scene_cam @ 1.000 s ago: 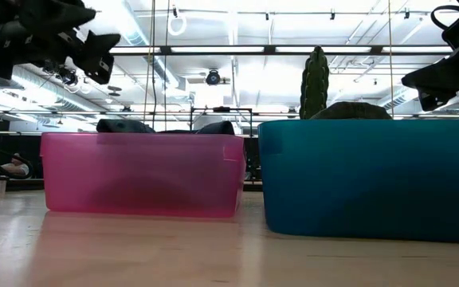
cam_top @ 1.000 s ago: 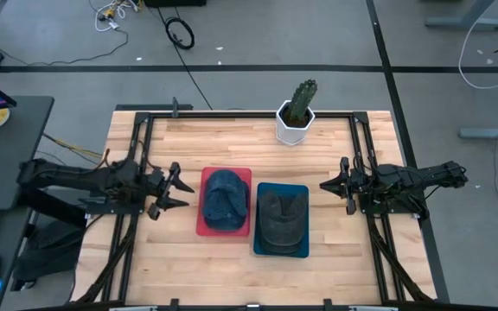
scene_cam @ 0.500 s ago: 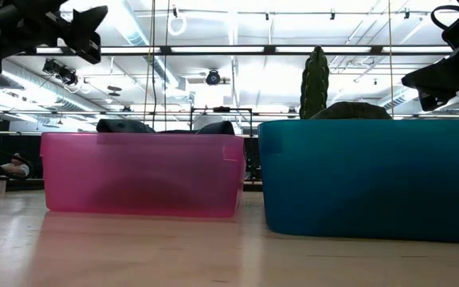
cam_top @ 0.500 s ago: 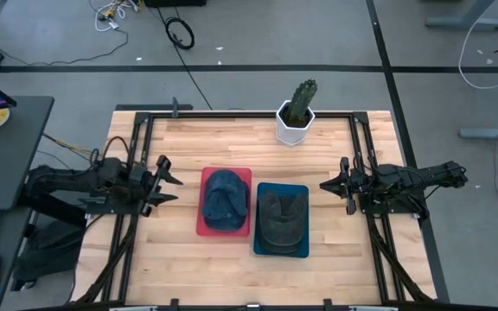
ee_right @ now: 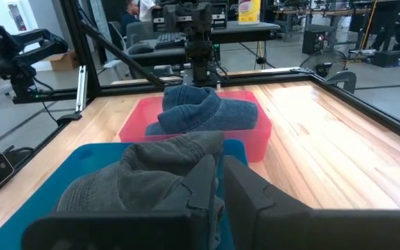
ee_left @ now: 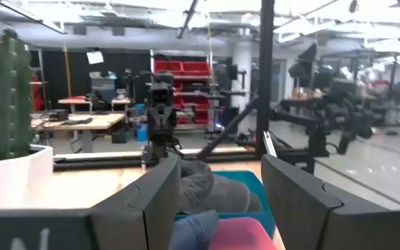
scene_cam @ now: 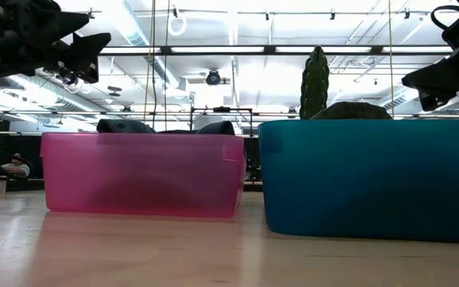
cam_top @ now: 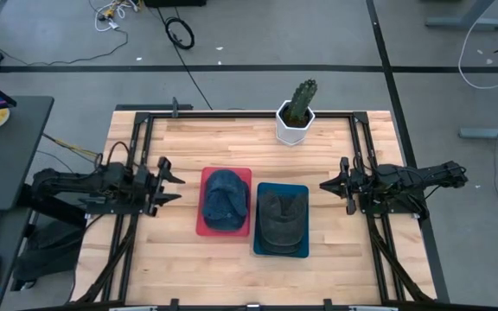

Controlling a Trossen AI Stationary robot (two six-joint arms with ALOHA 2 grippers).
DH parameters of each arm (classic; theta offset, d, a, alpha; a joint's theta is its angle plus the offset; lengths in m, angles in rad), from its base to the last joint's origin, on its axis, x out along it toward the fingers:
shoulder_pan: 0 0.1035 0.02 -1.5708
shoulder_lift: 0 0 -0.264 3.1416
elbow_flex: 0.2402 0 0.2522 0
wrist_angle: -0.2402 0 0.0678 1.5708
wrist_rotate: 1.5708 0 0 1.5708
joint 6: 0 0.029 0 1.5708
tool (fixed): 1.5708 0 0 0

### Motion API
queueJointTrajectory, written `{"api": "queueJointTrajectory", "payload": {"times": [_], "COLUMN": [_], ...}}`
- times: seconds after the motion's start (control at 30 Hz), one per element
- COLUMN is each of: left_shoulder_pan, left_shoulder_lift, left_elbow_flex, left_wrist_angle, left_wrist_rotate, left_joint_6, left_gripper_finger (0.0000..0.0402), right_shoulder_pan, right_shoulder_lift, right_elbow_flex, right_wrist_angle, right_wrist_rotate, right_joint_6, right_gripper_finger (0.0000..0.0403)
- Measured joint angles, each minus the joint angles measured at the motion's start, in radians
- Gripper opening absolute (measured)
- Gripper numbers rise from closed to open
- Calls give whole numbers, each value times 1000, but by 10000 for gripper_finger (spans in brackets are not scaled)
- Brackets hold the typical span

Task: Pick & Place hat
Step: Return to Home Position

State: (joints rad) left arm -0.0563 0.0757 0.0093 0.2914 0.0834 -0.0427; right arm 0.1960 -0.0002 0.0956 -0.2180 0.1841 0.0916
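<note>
A blue denim hat lies in a pink bin at mid-table; it also shows in the right wrist view. A grey hat lies in the teal bin next to it, toward the table's right. My left gripper hovers open above the table, left of the pink bin, fingers pointing at it. My right gripper hangs shut right of the teal bin, above the table, pointing at the grey hat. Neither gripper touches anything.
A cactus in a white pot stands at the table's far edge, behind the bins. Black frame rails run along the left, right and far sides. Bare wood lies near the table's near edge and on both sides of the bins.
My left gripper has drawn back a little from the pink bin toward the table's left edge, staying open and above the table. The hats, the bins and my right arm have kept still.
</note>
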Motion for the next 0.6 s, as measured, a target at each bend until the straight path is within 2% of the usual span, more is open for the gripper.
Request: {"api": "queueJointTrajectory", "payload": {"times": [0.27, 0.43, 0.6], "left_shoulder_pan": [0, 0, 1], "left_shoulder_lift": [0, -8, -40], "left_elbow_flex": [0, 0, -1], "left_wrist_angle": [-57, -64, -190], "left_wrist_rotate": [-1, -55, -132], "left_joint_6": [15, 32, 53], "left_gripper_finger": [206, 206, 206], "right_shoulder_pan": [0, 0, 0], "right_shoulder_lift": [0, 0, 0], "right_elbow_flex": [0, 0, 0], "right_wrist_angle": [-2, -1, 0], "right_wrist_rotate": [0, 0, 0], "right_joint_6": [0, 0, 0], "right_gripper_finger": [36, 36, 36]}}
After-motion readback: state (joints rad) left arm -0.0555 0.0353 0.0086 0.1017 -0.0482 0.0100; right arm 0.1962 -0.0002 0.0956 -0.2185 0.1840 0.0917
